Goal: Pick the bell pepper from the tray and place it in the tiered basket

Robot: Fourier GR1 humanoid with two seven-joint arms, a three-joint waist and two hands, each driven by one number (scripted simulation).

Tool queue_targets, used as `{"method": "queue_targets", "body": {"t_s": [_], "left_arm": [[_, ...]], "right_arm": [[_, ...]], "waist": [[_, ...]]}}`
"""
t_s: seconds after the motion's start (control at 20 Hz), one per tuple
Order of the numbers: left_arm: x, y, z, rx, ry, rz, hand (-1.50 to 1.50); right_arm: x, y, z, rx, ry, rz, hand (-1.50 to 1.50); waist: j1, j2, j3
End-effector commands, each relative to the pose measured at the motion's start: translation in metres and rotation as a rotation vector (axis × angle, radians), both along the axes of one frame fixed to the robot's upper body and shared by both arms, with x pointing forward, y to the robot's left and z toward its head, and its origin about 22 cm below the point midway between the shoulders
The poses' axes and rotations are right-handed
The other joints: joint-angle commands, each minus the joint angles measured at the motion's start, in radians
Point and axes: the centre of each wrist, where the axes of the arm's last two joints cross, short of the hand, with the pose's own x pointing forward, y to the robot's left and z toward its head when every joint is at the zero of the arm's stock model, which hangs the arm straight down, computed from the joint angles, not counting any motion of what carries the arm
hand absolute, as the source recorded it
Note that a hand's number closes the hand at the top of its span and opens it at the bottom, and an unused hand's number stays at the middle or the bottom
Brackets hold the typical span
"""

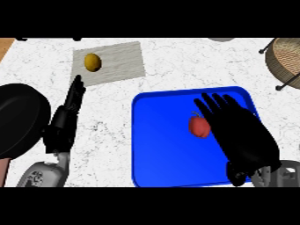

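A small red bell pepper lies on the blue tray, a little right of its middle. My right hand hovers over the tray's right half with its fingers stretched out, just right of the pepper and close to touching it. The tiered basket, woven with a black wire frame, stands at the far right corner of the counter, partly cut off by the view. My left hand rests open at the left, fingers pointing away from me.
A black pan with a pinkish handle sits at the left edge. A yellow lemon lies on a grey cutting board at the back left. White marble counter shows between tray and basket.
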Motion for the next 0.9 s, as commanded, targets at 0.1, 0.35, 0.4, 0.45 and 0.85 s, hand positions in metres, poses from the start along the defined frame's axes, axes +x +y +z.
{"method": "queue_targets", "body": {"t_s": [0.1, 0.35, 0.4, 0.45, 0.85], "left_arm": [[-0.016, -0.007, -0.014, -0.009, -0.006, -0.005, 0.0], [-0.001, -0.026, 0.001, -0.019, 0.001, -0.004, 0.0], [-0.008, -0.02, 0.009, 0.009, -0.004, 0.0, 0.0], [0.007, -0.021, 0.0, 0.0, -0.003, -0.012, 0.0], [-0.003, 0.007, 0.01, -0.012, 0.004, -0.001, 0.0]], "right_arm": [[0.015, -0.031, -0.007, -0.001, 0.049, -0.057, -1.5], [0.001, -0.034, -0.021, 0.016, 0.044, -0.001, -1.5], [0.021, -0.017, -0.024, 0.029, 0.039, -0.007, -1.5], [0.012, -0.011, -0.03, 0.027, 0.041, 0.006, -1.5], [0.028, -0.009, -0.03, 0.033, 0.096, -0.009, -1.5]], "waist": [[0.0, 0.0, 0.0], [-0.004, 0.0, 0.0], [0.003, 0.0, 0.0], [0.0, 0.001, 0.0], [0.003, 0.0, 0.0]]}}
